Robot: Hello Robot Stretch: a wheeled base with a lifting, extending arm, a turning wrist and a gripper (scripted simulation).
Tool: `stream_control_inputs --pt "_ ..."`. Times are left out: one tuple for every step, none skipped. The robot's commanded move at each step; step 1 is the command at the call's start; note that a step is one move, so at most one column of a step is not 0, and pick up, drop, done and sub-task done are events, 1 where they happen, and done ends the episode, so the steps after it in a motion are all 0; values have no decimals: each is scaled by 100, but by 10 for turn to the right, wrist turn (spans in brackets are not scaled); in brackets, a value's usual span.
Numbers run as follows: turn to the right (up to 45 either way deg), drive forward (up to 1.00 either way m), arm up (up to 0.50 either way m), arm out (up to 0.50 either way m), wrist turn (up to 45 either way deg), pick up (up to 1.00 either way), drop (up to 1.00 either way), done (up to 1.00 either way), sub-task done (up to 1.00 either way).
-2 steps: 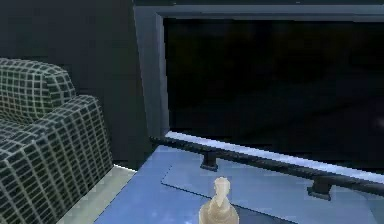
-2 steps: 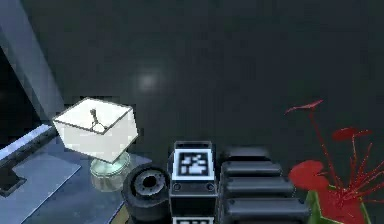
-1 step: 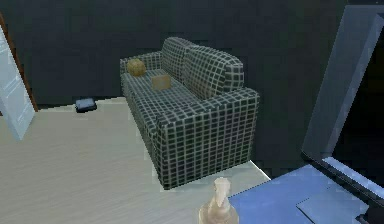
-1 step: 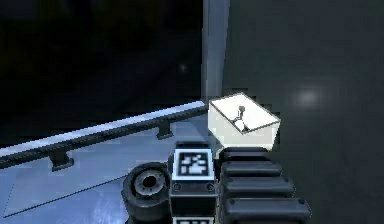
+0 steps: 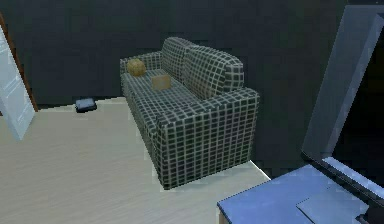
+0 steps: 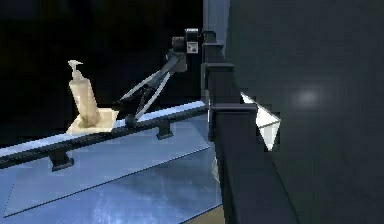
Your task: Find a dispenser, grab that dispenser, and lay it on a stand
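Forward view: checked sofa (image 5: 195,115) against a dark wall, two tan things (image 5: 136,67), one round and one square, on its seat, a small dark box (image 5: 84,103) on the floor to its left, a corner of blue surface (image 5: 270,205) at bottom right. Arm side view: pale pump dispenser (image 6: 82,98) upright on a pale base at the blue surface's far edge, beyond a dark rail (image 6: 100,140); gripper (image 6: 127,110) angled down-left off the arm (image 6: 240,150), fingertips just beside the bottle. Cannot tell how the jaws stand, nor whether anything is held. Probably mid-grab: take the body below the pump, not the neck, then lift straight up clear of the rail before drawing back.
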Motion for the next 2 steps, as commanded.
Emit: stream_control_inputs --pt "0 0 0 0 390 0 0 0 0" --pt "0 0 0 0 390 0 0 0 0"
